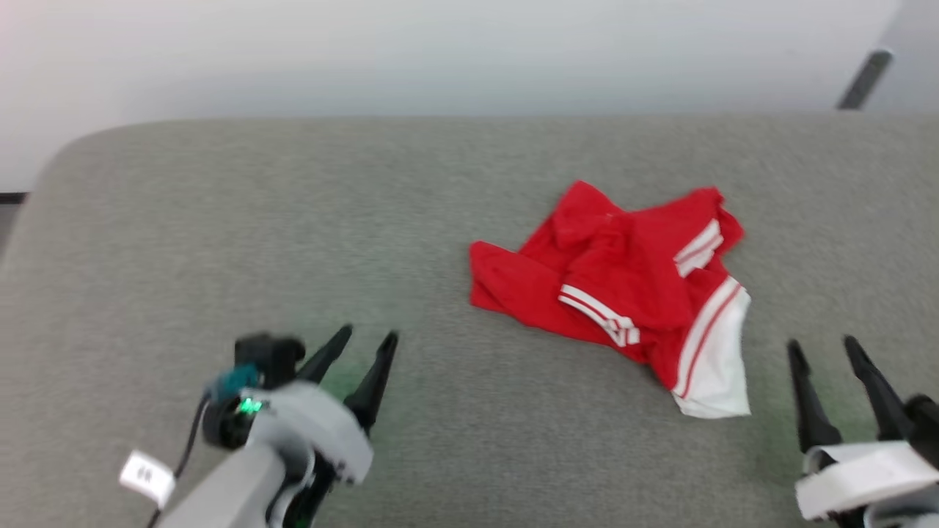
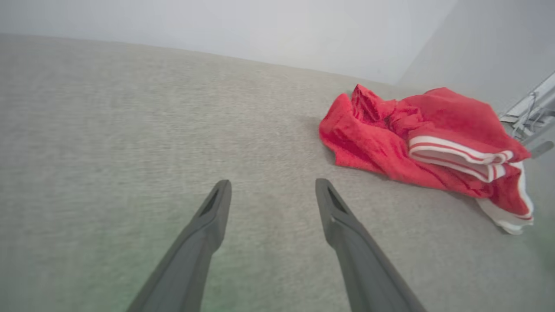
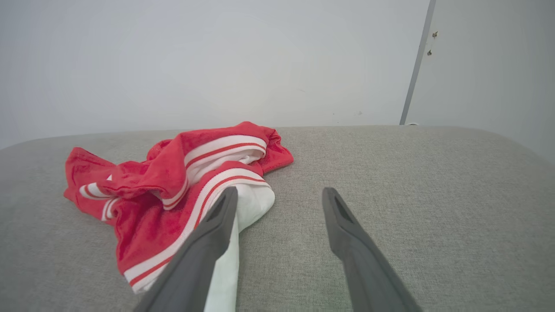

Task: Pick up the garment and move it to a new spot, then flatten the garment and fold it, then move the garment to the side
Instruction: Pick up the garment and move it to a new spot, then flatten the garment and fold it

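A: Checking garment [image 1: 623, 286] spot?
B: Crumpled in a heap on grey tabletop [image 1: 220, 220], right of centre in head view, white sleeve [image 1: 715, 374] toward near edge.
A: Left fingers [image 2: 214, 212]?
B: Spread apart, gripping nothing, over bare tabletop, well apart from cloth.
A: Right fingers [image 3: 342, 225]?
B: Spread wide too, empty. Near white sleeve; one overlapping it in right wrist view, contact impossible to tell.

No legible text, even on the blurred white tag [image 1: 147, 475].
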`<state>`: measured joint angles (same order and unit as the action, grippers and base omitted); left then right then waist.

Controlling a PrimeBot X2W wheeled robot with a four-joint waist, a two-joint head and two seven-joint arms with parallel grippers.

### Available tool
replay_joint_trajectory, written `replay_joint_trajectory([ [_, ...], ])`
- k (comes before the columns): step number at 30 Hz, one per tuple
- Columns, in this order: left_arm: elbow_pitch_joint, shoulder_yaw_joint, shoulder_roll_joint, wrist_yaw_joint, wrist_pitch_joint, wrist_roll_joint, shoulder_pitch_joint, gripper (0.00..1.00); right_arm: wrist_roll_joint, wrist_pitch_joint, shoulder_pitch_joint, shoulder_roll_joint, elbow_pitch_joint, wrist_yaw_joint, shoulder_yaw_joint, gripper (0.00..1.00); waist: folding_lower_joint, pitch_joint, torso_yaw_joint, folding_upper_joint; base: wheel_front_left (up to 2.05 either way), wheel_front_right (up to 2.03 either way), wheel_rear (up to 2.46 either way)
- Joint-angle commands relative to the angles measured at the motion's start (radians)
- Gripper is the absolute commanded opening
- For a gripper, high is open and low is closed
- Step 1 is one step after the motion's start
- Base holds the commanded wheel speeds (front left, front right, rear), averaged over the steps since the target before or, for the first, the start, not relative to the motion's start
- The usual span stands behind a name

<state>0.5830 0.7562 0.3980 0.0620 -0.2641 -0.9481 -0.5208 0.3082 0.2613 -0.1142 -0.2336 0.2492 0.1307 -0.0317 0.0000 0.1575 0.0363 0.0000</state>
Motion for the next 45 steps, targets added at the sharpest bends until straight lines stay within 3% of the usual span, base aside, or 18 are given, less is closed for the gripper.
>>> replay_joint_trajectory([
  [1,-0.017,-0.037,0.000,-0.016,0.000,0.060,0.045,1.00,0.000,0.001,0.032,-0.005,-0.002,0.000,0.019,1.00,0.0000,-0.059,0.062,0.0000,0.00,0.00,0.00],
  [12,-0.211,-0.318,-0.012,-0.072,0.000,0.360,0.281,1.00,-0.012,-0.029,0.089,-0.003,-0.046,0.000,0.060,1.00,0.0000,-0.118,0.055,0.0000,0.00,0.00,0.00],
  [22,-0.402,-0.463,-0.049,-0.112,0.000,0.592,0.413,1.00,-0.012,-0.028,0.089,0.010,-0.064,0.000,0.068,1.00,0.0000,-0.122,0.009,0.0000,0.00,0.00,0.00],
  [37,-0.408,-0.578,-0.139,-0.043,0.000,0.706,0.491,1.00,-0.015,-0.029,0.061,0.010,-0.038,0.000,0.042,1.00,0.0000,-0.113,-0.011,0.0000,0.00,0.00,0.00],
  [41,-0.417,-0.610,-0.167,-0.036,0.000,0.717,0.508,1.00,-0.005,-0.108,0.034,-0.026,-0.024,0.000,-0.011,1.00,0.0000,-0.103,-0.016,0.0000,0.00,0.00,0.00],
  [45,-0.419,-0.630,-0.195,-0.024,0.000,0.731,0.511,1.00,0.016,-0.265,-0.018,-0.113,-0.025,0.000,-0.117,1.00,0.0000,-0.081,-0.012,0.0000,0.00,0.00,0.00],
])
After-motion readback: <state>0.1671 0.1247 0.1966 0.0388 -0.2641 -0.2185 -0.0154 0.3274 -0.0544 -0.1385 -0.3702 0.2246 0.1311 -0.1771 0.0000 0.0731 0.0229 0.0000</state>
